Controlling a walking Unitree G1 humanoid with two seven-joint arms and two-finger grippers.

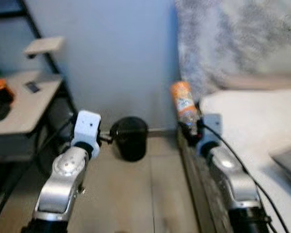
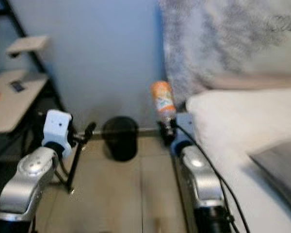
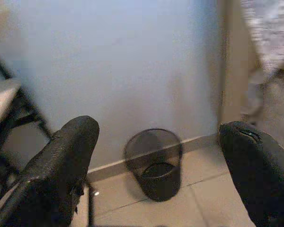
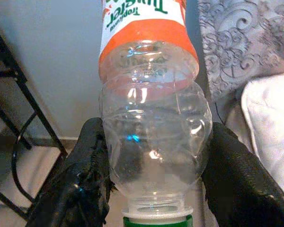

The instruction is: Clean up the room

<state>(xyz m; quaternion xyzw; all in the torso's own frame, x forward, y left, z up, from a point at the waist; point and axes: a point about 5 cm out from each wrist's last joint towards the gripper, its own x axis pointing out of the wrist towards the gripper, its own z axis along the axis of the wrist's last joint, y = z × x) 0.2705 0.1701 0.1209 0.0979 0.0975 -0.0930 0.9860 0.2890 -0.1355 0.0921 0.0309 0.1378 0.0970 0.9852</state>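
The right gripper (image 4: pixel 154 161) is clamped on a clear plastic bottle (image 4: pixel 151 127) with an orange label, held up beside the white bed (image 1: pixel 252 121). The left gripper (image 3: pixel 163 161) has its fingers spread apart, pointing at a black mesh wastebasket (image 1: pixel 130 138) on the floor against the pale wall (image 1: pixel 111 58).

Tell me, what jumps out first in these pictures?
The empty plastic bottle with its orange label stands out, pinched in the right claw beside the white bed. Next comes the black mesh bin on the floor against the wall, with the open left claw aimed at it.
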